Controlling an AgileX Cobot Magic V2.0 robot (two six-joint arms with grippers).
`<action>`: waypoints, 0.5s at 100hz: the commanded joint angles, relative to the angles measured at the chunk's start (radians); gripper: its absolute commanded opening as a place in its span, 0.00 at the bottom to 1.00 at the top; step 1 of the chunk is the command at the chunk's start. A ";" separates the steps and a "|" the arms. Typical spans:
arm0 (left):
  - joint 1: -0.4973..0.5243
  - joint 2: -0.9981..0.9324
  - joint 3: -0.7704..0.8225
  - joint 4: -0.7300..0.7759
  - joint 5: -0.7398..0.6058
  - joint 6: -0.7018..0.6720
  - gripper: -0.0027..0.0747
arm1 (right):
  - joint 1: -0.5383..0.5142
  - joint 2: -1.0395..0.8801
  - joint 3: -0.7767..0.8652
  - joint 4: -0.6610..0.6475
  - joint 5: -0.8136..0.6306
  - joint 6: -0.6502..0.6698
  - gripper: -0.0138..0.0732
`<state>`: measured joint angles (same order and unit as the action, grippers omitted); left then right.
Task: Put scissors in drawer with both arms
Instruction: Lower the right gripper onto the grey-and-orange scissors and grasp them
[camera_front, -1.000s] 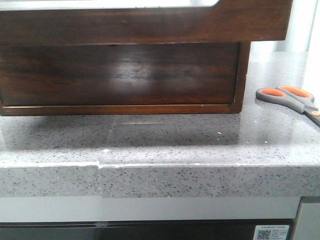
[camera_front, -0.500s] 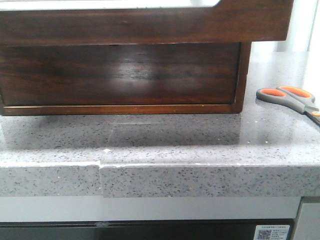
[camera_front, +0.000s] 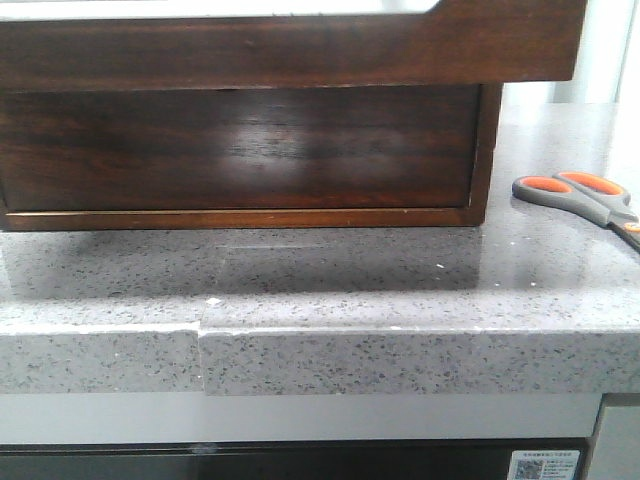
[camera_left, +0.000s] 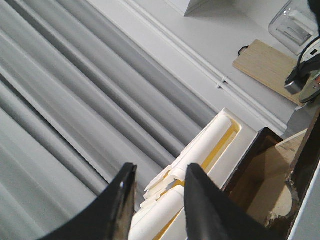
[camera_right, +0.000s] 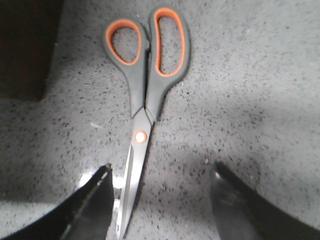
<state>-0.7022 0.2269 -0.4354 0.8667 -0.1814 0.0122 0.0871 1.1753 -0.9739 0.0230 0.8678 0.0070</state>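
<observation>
Item, scissors (camera_right: 142, 107): closed, flat on the grey counter (camera_front: 340, 290), blades pointing back toward my right gripper (camera_right: 160, 200), grey handles with orange-lined loops at the far end from it. Item, right gripper: fingers spread wide and empty, hanging over the blade end; the blades lie nearer one finger (camera_right: 92, 200) than the other, so I am off-centre. Item, left gripper (camera_left: 157, 200): fingers parted with a narrow gap, holding nothing, raised beside the dark wooden box (camera_left: 265, 170) and looking past it at a wall; a cream, yellow-lined object sits just beyond its tips, which I cannot identify. Item, drawer (camera_front: 235, 150): its dark glossy front sits recessed in the box frame, so I judge it shut; the box rests on the counter, the scissors beside its right end and apart from it. Step in hand, as I judge it: pick up the scissors with my right. To do it well I shift sideways until the blades sit midway between my fingers, then move forward so I close across the pivot or the neck of the handles, not the thin tips, which would twist. The scissors lie flat on hard stone, so I go down until my fingertips nearly touch the surface before closing. My left must open the drawer before I carry anything across.
</observation>
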 joint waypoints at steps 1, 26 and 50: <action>-0.008 0.011 -0.025 -0.026 -0.033 -0.012 0.33 | 0.001 0.061 -0.104 -0.011 0.033 -0.007 0.59; -0.008 0.011 -0.025 -0.026 -0.033 -0.012 0.33 | 0.001 0.258 -0.253 -0.001 0.150 -0.007 0.59; -0.008 0.011 -0.025 -0.026 -0.033 -0.012 0.33 | 0.015 0.362 -0.263 -0.001 0.162 -0.007 0.59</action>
<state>-0.7022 0.2269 -0.4354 0.8667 -0.1792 0.0106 0.0966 1.5453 -1.2061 0.0230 1.0421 0.0070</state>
